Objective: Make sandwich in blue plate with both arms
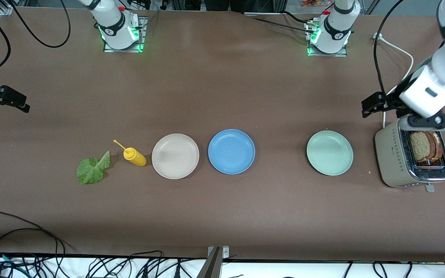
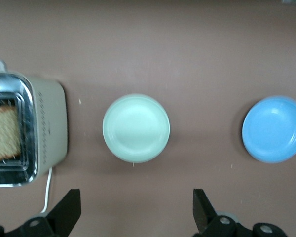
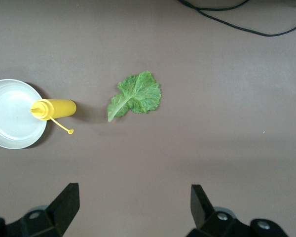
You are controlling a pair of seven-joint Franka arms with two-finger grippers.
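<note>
Blue plate (image 1: 231, 151) bare at mid-table, between beige plate (image 1: 175, 156) and pale green plate (image 1: 329, 152); nothing assembled yet. Both bread slices (image 1: 425, 146) upright in the toaster (image 1: 395, 162) at the left arm's end. Lettuce leaf (image 1: 93, 169) flat on the table beside the yellow squeeze bottle (image 1: 135, 156), toward the right arm's end. Left gripper (image 1: 377, 103) over bare table just by the toaster, fingers spread, empty. Right gripper (image 1: 8, 100) over its table end, spread, empty. All fetching and stacking remains
</note>
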